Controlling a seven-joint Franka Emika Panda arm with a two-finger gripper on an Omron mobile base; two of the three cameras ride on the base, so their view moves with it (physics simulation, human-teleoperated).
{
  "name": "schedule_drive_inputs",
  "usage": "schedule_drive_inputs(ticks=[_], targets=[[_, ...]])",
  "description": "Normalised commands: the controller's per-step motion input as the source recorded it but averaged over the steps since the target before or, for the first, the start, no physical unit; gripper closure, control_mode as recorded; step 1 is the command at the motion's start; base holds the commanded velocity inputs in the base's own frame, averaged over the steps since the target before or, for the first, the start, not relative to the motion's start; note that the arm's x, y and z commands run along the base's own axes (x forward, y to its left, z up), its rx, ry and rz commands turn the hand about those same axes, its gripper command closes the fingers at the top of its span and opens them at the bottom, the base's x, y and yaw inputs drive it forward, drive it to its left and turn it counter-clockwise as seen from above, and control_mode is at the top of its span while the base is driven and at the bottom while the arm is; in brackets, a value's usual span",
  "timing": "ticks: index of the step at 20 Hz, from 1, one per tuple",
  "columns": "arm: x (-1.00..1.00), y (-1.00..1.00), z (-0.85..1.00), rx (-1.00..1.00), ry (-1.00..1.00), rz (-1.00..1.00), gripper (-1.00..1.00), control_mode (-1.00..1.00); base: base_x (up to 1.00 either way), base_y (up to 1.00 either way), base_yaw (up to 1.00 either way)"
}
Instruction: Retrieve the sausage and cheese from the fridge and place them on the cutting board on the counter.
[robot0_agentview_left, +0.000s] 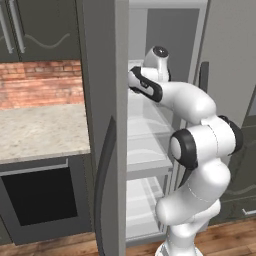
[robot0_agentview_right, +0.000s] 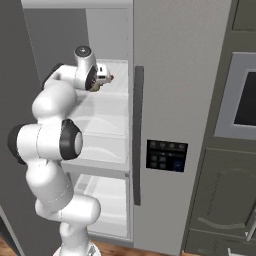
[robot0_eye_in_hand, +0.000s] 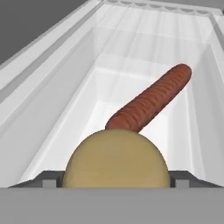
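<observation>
The fridge (robot0_agentview_left: 100, 100) stands with its left door open, and my arm reaches onto an upper pale shelf (robot0_eye_in_hand: 65, 109). In the hand view the yellowish-tan cheese (robot0_eye_in_hand: 116, 159) sits right between my fingertips (robot0_eye_in_hand: 50, 178). My gripper (robot0_eye_in_hand: 116, 179) is open, its jaws standing close on either side of the lump. Just behind the cheese lies the reddish-brown sausage (robot0_eye_in_hand: 151, 100), slanting away to the upper right. From the right base view the gripper (robot0_agentview_right: 104, 79) is inside the fridge at upper-shelf height. The cutting board is out of view.
The open fridge door (robot0_agentview_left: 102, 150) stands edge-on just left of my arm. The shut right door (robot0_agentview_right: 175, 100) has a dark handle (robot0_agentview_right: 137, 135) and a control panel (robot0_agentview_right: 166, 155). A stone top with a black oven front (robot0_agentview_left: 40, 130) is to the left.
</observation>
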Motion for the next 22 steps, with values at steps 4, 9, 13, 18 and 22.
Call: schedule_drive_inputs(ticks=[4,9,13,18,22], targets=[[0.0,-0.01,-0.5,0.0,0.1,-0.02,1.0,-1.0,0.0,0.0,0.0],[-0.04,-0.02,-0.37,0.0,0.03,-0.01,1.0,-1.0,0.0,0.0,0.0],[-0.7,-0.14,-0.01,0.06,0.0,0.0,1.0,-1.0,0.0,0.0,0.0],[-1.0,-0.25,0.0,0.1,-0.05,0.0,1.0,-1.0,0.0,0.0,0.0],[-0.96,-0.46,0.2,0.1,-0.02,0.0,1.0,-1.0,0.0,0.0,0.0]])
